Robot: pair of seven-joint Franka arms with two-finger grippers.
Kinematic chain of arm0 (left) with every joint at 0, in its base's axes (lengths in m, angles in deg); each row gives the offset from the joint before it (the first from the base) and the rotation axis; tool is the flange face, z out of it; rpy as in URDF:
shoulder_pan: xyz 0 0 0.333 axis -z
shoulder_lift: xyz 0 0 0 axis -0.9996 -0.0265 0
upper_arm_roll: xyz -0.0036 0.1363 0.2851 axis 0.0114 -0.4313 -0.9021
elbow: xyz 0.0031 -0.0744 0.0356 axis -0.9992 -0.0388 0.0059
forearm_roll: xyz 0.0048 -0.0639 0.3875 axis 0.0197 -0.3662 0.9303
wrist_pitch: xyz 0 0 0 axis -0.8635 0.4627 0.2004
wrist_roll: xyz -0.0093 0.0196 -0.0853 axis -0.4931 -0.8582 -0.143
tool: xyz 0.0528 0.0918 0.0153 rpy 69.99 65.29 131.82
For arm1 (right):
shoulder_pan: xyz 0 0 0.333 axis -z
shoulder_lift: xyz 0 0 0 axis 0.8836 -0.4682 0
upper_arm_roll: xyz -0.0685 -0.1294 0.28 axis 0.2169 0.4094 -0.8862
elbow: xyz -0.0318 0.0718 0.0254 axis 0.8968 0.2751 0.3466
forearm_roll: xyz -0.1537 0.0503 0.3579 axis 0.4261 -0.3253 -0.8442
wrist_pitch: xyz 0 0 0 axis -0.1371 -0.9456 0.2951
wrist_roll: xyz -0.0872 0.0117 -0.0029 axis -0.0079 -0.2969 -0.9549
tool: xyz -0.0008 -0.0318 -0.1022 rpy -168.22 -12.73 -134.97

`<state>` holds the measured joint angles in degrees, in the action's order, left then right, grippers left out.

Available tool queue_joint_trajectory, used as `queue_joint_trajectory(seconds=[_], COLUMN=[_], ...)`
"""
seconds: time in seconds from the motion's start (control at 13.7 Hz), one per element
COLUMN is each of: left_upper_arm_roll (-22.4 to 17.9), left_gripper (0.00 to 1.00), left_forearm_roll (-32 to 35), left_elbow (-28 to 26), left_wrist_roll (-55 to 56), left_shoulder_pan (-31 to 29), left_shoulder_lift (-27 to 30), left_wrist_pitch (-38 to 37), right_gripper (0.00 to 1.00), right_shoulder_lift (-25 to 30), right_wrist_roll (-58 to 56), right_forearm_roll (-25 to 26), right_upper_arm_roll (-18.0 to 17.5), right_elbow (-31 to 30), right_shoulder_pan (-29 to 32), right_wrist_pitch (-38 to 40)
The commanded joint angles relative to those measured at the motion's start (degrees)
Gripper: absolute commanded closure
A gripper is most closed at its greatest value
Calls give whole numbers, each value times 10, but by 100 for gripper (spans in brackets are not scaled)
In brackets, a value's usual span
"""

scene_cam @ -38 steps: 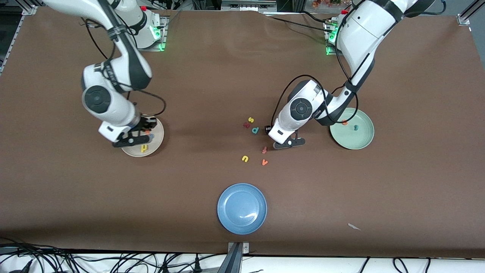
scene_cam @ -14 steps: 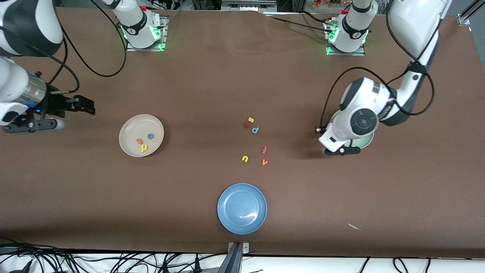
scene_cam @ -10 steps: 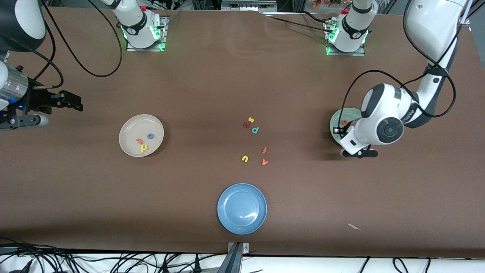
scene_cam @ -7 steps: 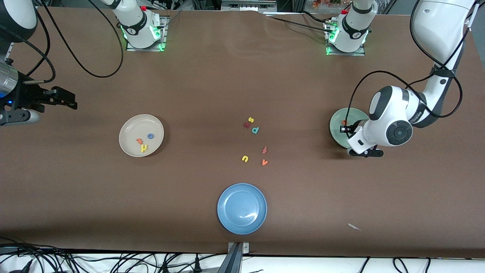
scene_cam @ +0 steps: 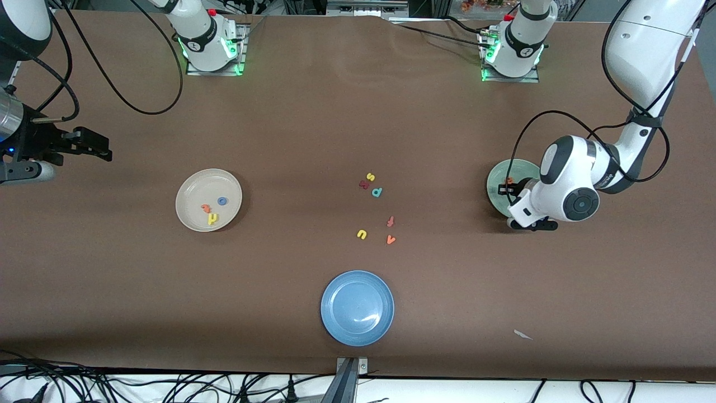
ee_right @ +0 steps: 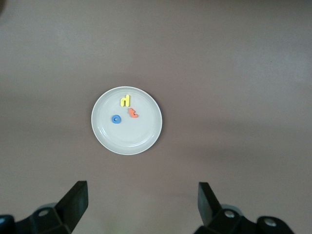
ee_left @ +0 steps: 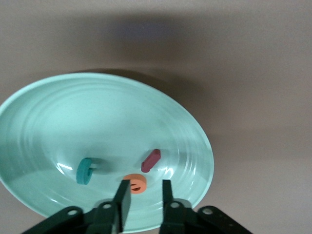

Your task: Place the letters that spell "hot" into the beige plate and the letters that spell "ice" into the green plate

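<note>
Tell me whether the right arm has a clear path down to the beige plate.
Probably yes. The right gripper hangs open above the table toward its own end, with the beige plate in plain sight below it and nothing between them; the left gripper is over the green plate.

Two white Franka arms with rounded, glossy shells and black joint bands share the table, their bases at the top of the frame glowing green beside red buttons. Black cables loop loosely along each arm. A dark round cap marks the left arm's wrist joint at right. The left gripper (ee_left: 142,196) and the right gripper (ee_right: 141,201) carry matte black fingers on bodies with small screw holes.
</note>
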<state>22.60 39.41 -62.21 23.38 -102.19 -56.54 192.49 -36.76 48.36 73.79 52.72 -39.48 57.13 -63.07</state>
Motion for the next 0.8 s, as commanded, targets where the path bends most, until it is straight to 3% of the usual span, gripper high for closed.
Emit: queue_joint_trajectory(seconds=[0.0, 0.29, 0.51, 0.73], left_upper_arm_roll=[8, 12, 12, 13], left_gripper=[0, 0, 0, 0], left_forearm_roll=[18, 11, 10, 10], left_elbow=[10, 69, 198, 285], left_wrist_roll=[-8, -3, -6, -6], left_shoulder_pan=[-11, -10, -4, -4], left_shoulder_lift=[19, 63, 65, 65], left_wrist_pitch=[-7, -58, -218, -282], right_gripper=[0, 0, 0, 0], right_shoulder_lift=[-3, -5, -3, -3], right_wrist_roll=[-8, -10, -11, -12], right_forearm_roll=[-8, -2, -3, -2], right_upper_arm_roll=[8, 5, 4, 8], right_elbow=[12, 18, 19, 18], right_shoulder_pan=[-8, -10, -10, -9], right_wrist_pitch=[12, 13, 15, 13])
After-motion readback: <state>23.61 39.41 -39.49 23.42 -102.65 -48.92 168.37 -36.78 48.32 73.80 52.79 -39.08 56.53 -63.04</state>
